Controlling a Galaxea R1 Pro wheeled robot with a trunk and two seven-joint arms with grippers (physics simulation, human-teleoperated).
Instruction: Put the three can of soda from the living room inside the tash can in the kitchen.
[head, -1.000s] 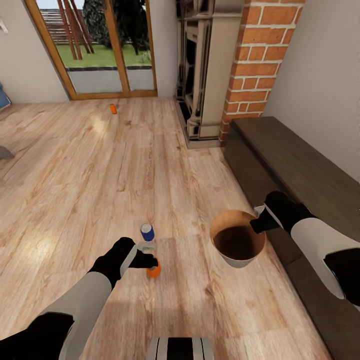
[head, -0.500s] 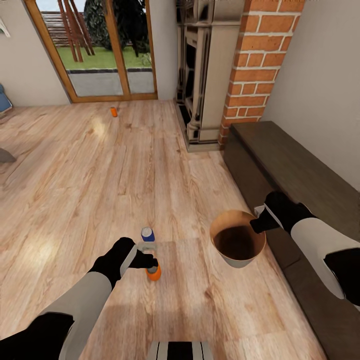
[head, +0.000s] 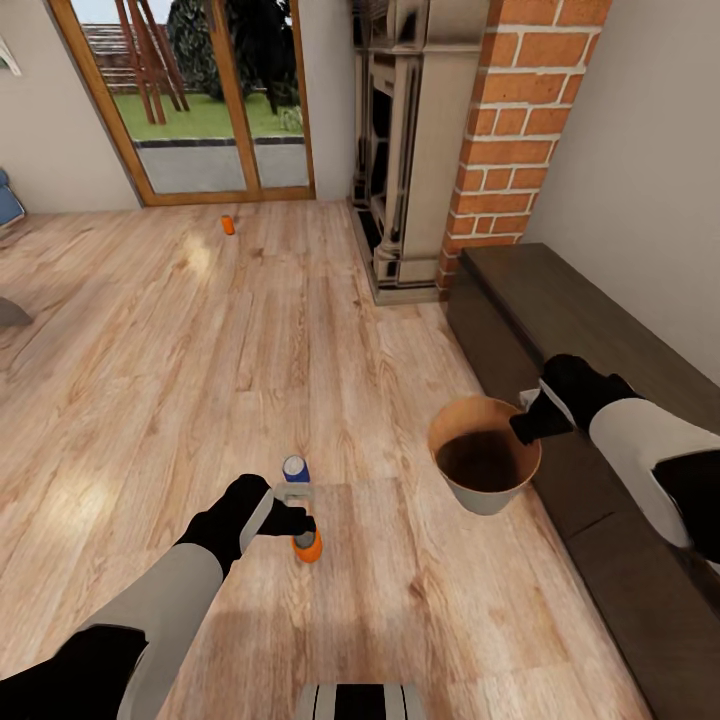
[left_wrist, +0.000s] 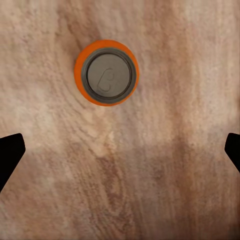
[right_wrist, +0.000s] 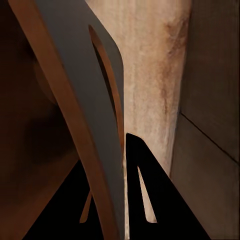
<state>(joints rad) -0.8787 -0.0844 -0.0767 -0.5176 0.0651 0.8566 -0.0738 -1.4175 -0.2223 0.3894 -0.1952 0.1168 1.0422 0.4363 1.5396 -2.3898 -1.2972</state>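
Observation:
Three cans of soda, two of them orange, stand on the pale wood floor. One can (head: 307, 546) (left_wrist: 106, 72) is upright right below my left gripper (head: 298, 514) (left_wrist: 120, 152), which hangs open above it, the can's silvery top lying just beyond the gap between the wide-apart fingertips. A second can (head: 294, 468) with a blue band stands just beyond. The third can (head: 228, 225) is far off by the glass doors. My right gripper (head: 526, 428) (right_wrist: 117, 165) is shut on the rim of the tash can (head: 486, 468) (right_wrist: 75, 100), held off the floor.
A long dark low cabinet (head: 600, 340) runs along the right wall under my right arm. A brick fireplace (head: 410, 150) stands ahead, and wood-framed glass doors (head: 200, 100) open to a garden at the back. The robot's base (head: 360, 700) shows at the bottom edge.
My right arm has carried the tash can a little up and to the right. The view tilted slightly early on. My left gripper stays over the can.

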